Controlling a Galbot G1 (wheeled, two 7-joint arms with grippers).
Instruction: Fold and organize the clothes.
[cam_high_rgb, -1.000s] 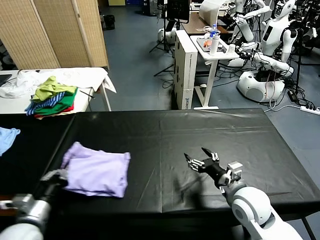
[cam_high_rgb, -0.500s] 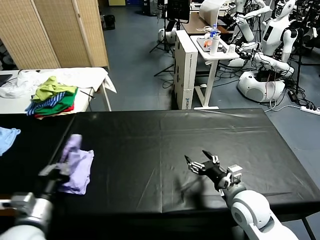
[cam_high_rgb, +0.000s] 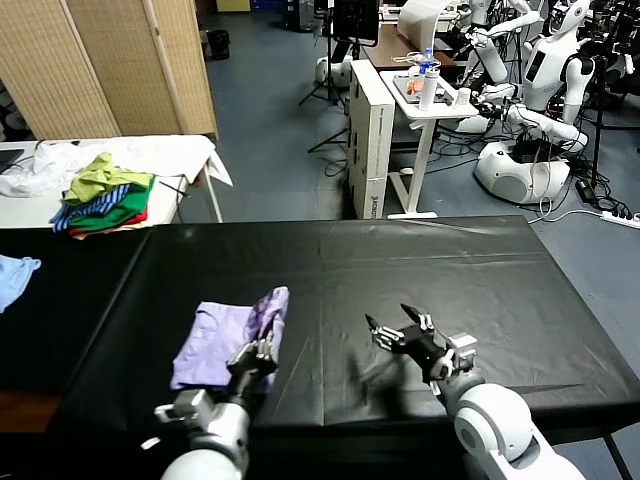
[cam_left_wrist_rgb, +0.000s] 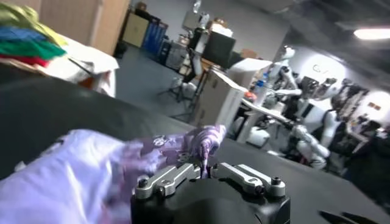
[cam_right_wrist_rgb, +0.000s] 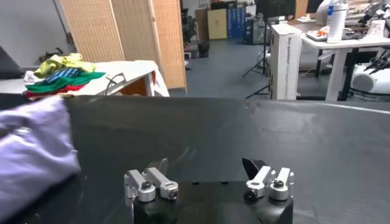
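My left tool grips the lavender T-shirt; my right tool waits open.

The black worktop (cam_high_rgb: 420, 260) runs wide and bare to my right, its far edge and right-hand edge both well away from my tools, so most of the open room lies on that side. The lavender T-shirt (cam_high_rgb: 225, 330) lies bunched on the near-left part of the worktop, close to the near edge, with its purple print showing along its right side. My left tool (cam_high_rgb: 256, 354) is closed on the shirt's near right edge, cloth pinched between the fingers. My right tool (cam_high_rgb: 395, 326) hovers over bare worktop right of the shirt, fingers spread wide, holding and touching nothing.
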